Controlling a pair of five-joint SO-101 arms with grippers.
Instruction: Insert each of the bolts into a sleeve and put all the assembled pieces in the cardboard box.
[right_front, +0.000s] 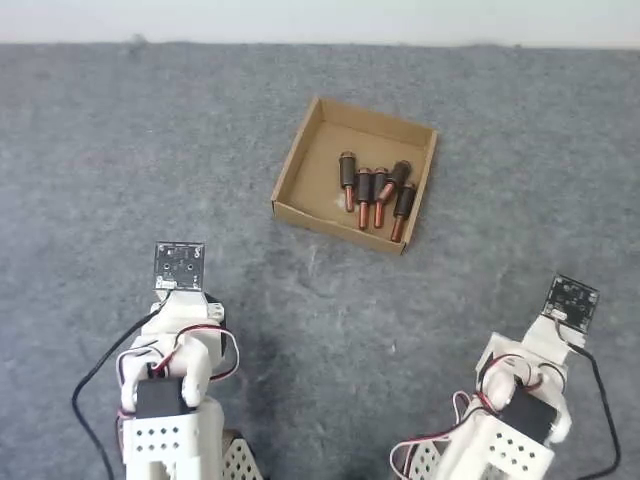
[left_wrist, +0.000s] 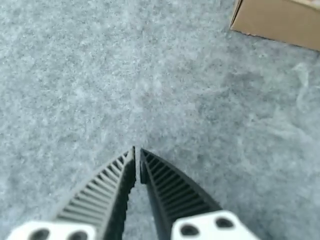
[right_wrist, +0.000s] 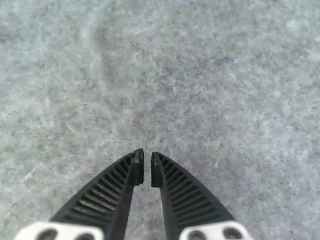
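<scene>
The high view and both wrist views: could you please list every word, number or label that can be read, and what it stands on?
None can be read.
The cardboard box shows plain walls; the assembled pieces bear no visible marks; anything on the wrist camera boards is too small to read.

Carpeted table (right_front: 140, 140) (cardboard box (right_front: 335, 223) atop)
</scene>
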